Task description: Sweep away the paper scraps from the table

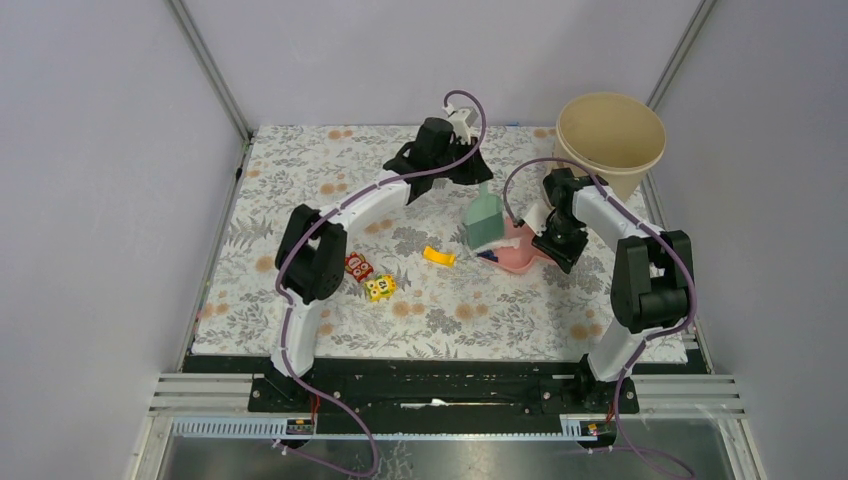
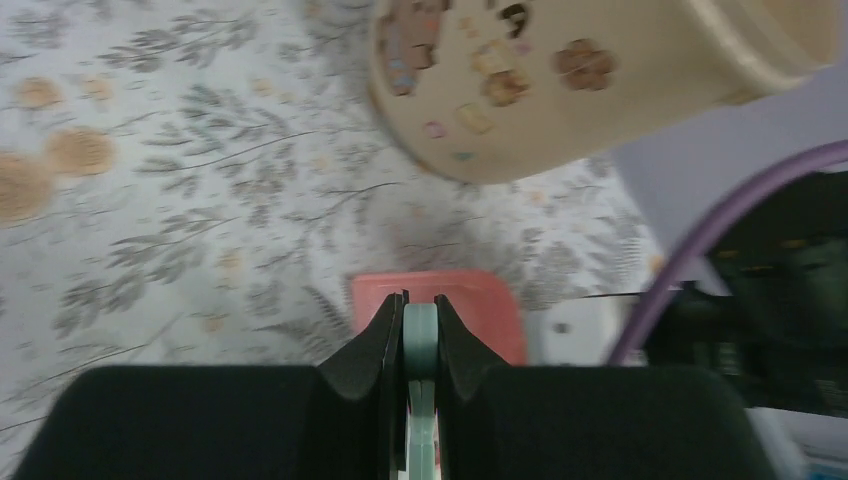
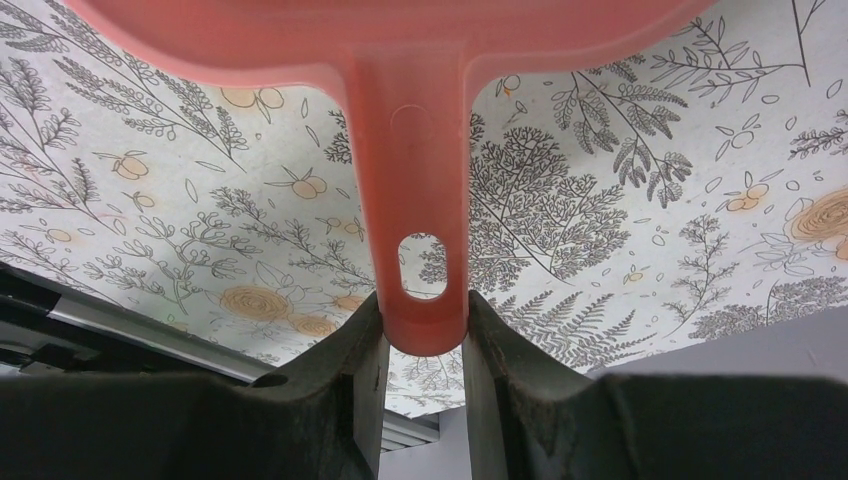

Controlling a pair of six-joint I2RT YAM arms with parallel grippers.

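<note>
White cloth with grey ferns covers the table point(image 1: 300, 330). At the left lie a red block point(image 1: 358, 266) and a yellow block point(image 1: 380, 288) — their marks too small to read. Then a yellow curved piece point(image 1: 440, 257). The left gripper point(image 2: 420, 312) is clamped on a teal brush point(image 1: 485, 222), which hides most paper scraps point(image 1: 488, 257) — dark bits peek out at the mouth of the pink dustpan point(image 1: 520, 262). The right gripper point(image 3: 425, 322) squeezes its handle. Far right, the beige bucket point(image 1: 610, 140) has blurred stickers.

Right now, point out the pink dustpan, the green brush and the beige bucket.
pink dustpan point(image 3: 415, 200), right wrist view, handle.
green brush point(image 1: 484, 222), top view, broad head.
beige bucket point(image 1: 632, 180), top view, outer wall.
</note>
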